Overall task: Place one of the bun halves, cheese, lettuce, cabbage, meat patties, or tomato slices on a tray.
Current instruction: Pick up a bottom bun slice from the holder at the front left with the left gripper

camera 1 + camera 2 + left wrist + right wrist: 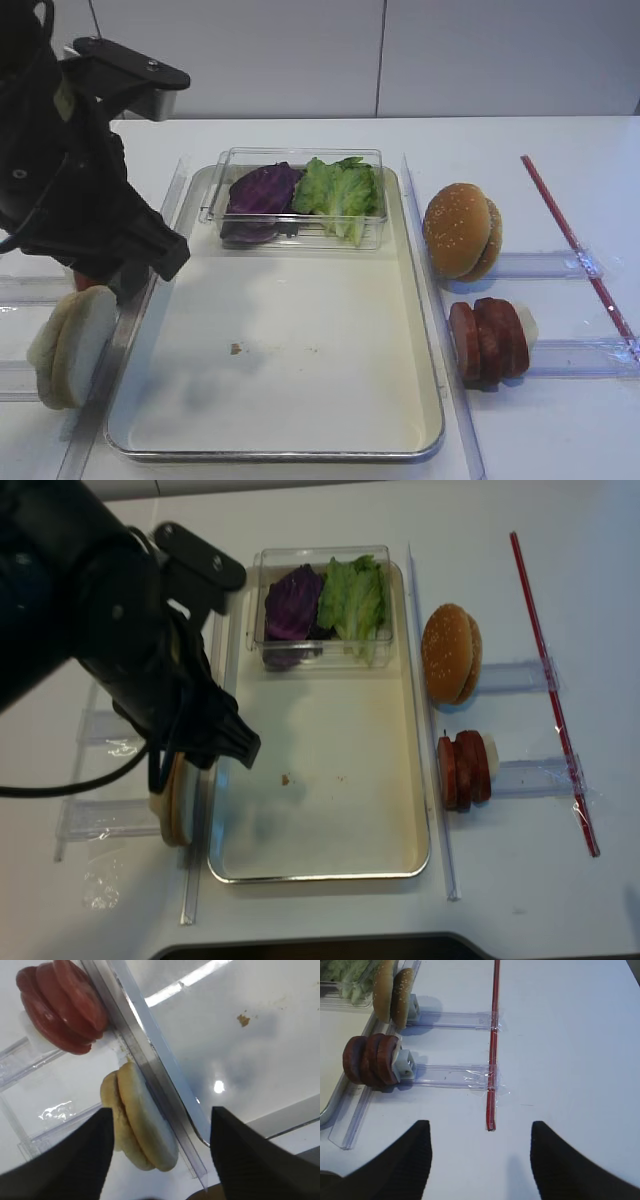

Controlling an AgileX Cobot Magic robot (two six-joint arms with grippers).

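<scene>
We hover the left gripper (157, 1152), jaws wide, over the bun halves (140, 1125) by the tray (425, 400) edge — right gripper (480, 1160) jaws wide, idle.

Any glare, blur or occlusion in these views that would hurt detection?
Left wrist: bright glare streaks and a specular spot on the large silver metal tray, dark pincer fingers soft-focused at bottom. Exterior high: black left arm blocks part of the pale round bun halves. Realsense view: arm hides a small part of them, soft shadow on tray floor. Right wrist: sharp, even light.
</scene>
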